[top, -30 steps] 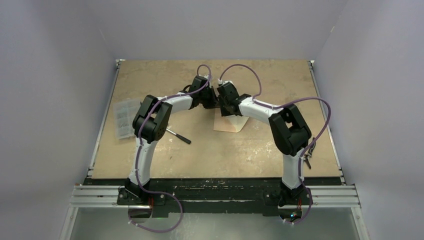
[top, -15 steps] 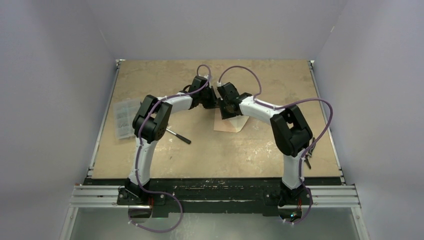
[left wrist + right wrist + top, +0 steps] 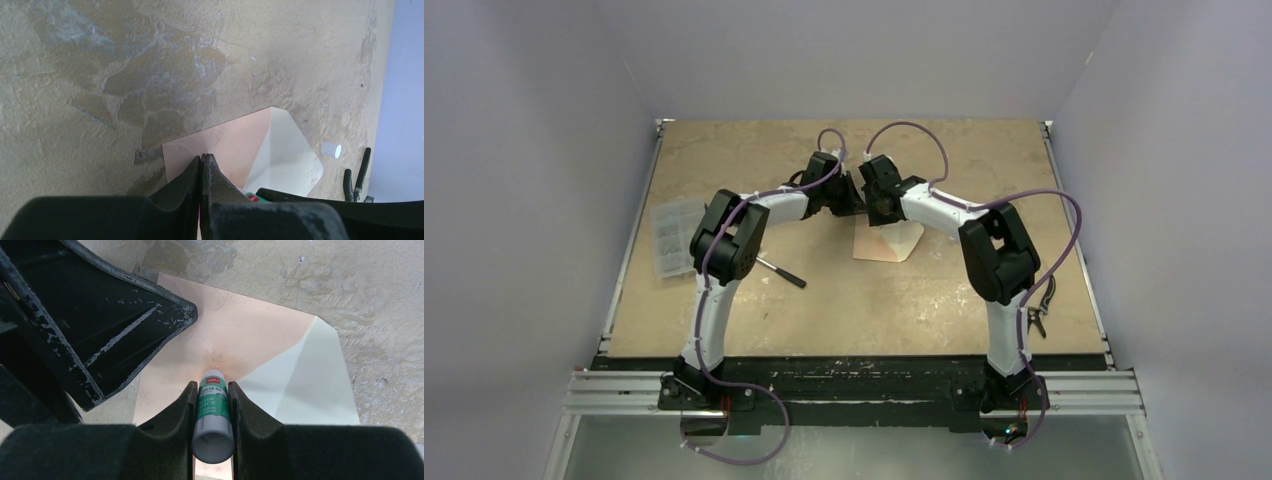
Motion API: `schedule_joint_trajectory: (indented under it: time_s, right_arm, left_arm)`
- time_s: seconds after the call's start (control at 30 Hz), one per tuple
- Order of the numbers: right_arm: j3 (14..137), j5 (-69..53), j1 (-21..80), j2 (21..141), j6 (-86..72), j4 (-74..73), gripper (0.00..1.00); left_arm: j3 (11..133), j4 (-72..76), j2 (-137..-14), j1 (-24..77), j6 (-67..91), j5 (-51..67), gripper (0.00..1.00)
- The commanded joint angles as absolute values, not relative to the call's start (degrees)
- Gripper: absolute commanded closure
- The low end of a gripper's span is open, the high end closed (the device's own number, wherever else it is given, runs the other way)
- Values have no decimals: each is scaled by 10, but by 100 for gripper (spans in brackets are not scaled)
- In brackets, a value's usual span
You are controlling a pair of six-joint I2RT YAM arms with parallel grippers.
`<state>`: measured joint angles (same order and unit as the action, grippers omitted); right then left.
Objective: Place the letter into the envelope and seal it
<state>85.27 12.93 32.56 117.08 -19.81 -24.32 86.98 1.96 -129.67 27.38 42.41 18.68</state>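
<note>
Left gripper (image 3: pixel 201 160) close beside glue stick (image 3: pixel 212 415) over envelope (image 3: pixel 240 340); white cap (image 3: pixel 330 149) nearby

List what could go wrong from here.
1. The glue stick in the right fingers points at the pink body of the envelope, not the cream flap; glue may land wrong.
2. The left fingers sit shut close beside the right ones; they could collide.
3. If the left fingers aren't pinning the envelope, it may slide under the stick.
</note>
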Motion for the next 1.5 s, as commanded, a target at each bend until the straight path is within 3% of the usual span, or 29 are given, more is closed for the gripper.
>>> schedule_joint_trajectory:
  time_s: [0.0, 0.5, 1.07, 1.47]
  right_arm:
    - [841, 125, 323, 1188, -183, -256, 100]
    - [807, 33, 350, 1151, -141, -331, 100]
    - [837, 196, 328, 1180, -186, -272, 100]
    - [826, 131, 332, 1154, -138, -210, 100]
  left_arm:
    - [839, -73, -1353, 269, 395, 138, 100]
    - [844, -71, -1368, 267, 431, 141, 100]
    - [842, -69, -1368, 266, 419, 153, 100]
    - [838, -60, -1367, 266, 424, 162, 100]
